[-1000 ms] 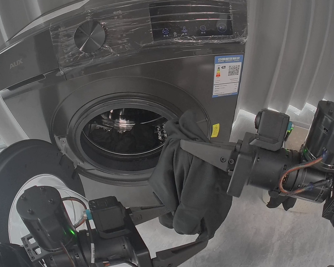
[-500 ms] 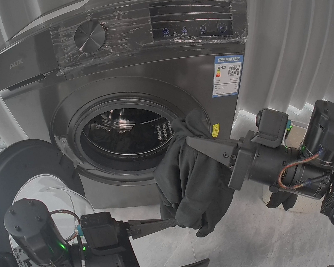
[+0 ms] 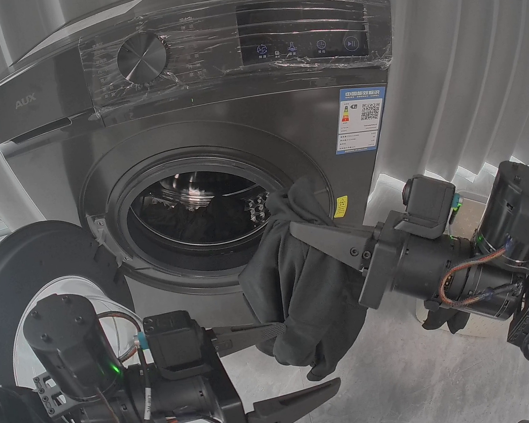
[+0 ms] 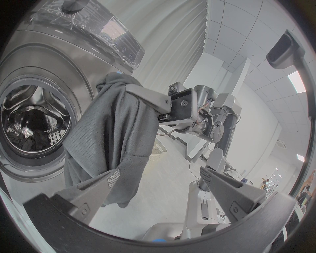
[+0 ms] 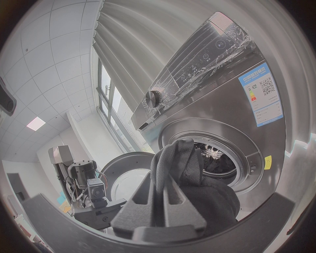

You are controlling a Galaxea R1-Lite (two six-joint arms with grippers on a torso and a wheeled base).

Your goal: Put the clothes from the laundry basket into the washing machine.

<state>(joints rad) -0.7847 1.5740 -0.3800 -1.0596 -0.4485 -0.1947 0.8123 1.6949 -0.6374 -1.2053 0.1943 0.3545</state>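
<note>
A dark grey garment [image 3: 299, 281] hangs from my right gripper [image 3: 296, 230], which is shut on its top fold just right of the washing machine's [image 3: 201, 121] open drum [image 3: 197, 211]. The same garment [image 4: 108, 131] [image 5: 184, 168] drapes down in front of the drum's lower right rim. Dark clothes [image 4: 31, 140] lie inside the drum. My left gripper [image 3: 309, 357] stands open below the hanging garment, its upper finger against the cloth's lower edge, the other finger beneath it. The left gripper [image 4: 158, 178] has nothing held between its fingertips.
The machine's round door [image 3: 42, 277] is swung open at the left, behind my left arm. White curtains [image 3: 470, 66] hang to the right. A pale laundry basket [image 3: 464, 215] sits on the grey tiled floor [image 3: 415, 382] behind the right arm.
My left gripper dropped away from the garment's hem half a second ago and has come back up under it, still open. The right gripper holds the garment at nearly the same spot.
</note>
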